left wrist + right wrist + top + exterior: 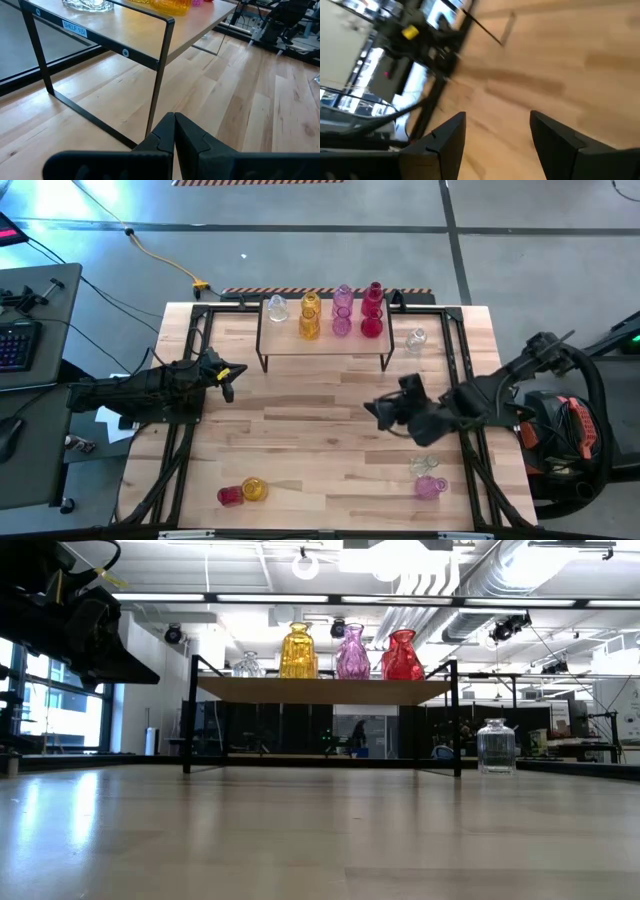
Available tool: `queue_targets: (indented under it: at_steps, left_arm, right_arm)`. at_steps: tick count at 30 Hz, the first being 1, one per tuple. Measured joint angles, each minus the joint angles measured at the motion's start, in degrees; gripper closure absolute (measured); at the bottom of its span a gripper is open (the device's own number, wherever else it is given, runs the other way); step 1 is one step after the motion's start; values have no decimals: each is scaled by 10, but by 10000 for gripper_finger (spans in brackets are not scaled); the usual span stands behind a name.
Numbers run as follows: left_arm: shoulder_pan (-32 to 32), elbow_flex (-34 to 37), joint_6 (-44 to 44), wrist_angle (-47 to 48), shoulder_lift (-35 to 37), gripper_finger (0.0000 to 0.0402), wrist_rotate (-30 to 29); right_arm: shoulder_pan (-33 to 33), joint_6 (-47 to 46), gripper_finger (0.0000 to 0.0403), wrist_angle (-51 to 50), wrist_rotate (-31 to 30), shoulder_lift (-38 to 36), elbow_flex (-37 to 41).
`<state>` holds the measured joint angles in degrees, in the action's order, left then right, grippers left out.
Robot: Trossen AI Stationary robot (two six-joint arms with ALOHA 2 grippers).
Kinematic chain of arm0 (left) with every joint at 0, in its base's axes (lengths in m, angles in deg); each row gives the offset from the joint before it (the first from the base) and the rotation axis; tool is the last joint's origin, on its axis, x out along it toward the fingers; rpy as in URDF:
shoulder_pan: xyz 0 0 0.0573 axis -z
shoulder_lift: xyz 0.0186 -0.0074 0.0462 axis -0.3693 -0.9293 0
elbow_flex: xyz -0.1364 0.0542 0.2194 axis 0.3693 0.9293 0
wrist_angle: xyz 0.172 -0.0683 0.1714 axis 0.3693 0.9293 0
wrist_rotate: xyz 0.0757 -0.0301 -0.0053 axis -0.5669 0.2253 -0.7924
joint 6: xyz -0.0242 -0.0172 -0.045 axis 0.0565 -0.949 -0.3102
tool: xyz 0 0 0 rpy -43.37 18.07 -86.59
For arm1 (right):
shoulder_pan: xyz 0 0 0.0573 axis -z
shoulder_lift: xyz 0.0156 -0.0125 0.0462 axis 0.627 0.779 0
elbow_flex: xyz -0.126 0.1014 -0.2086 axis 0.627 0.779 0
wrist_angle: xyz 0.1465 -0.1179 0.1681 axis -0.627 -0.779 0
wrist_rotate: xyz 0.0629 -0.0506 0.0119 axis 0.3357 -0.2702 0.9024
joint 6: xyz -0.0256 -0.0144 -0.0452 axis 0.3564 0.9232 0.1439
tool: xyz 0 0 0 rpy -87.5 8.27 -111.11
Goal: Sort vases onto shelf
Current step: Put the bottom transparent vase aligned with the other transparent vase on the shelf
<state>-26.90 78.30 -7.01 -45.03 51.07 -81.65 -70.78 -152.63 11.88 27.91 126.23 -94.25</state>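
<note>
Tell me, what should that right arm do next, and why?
Probably swing back toward the clear vase and pink vase near the table's front right. The right pincer hangs open and empty over bare table, while the shelf already carries several vases along its back edge with room in front. The left pincer is shut and waiting near the shelf's left end.

We see a robotics lab in a large industrial hall. Exposed ducts and strip lights run under the ceiling, the floor is bare concrete with hazard tape, and a keyboard lies on a side desk.
</note>
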Motion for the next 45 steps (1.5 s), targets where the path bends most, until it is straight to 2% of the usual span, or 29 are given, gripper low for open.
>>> queue_targets:
  at_steps: [5,13,20,23,34,45]
  left_arm:
    - [0,0,0,0,0,401,0]
    - [0,0,0,0,0,401,0]
    - [0,0,0,0,0,401,0]
    - [0,0,0,0,0,401,0]
    - [0,0,0,0,0,401,0]
    - [0,0,0,0,0,401,0]
  right_arm:
    - [-41,-154,201,-108,83,0,0]
    - [-88,-233,201,-177,212,-8,0]
    - [-161,-345,201,-268,249,-43,0]
    - [-191,-383,201,-294,285,-44,0]
    - [-230,-389,201,-365,321,-14,0]
    - [-230,-381,201,-324,358,-12,41]
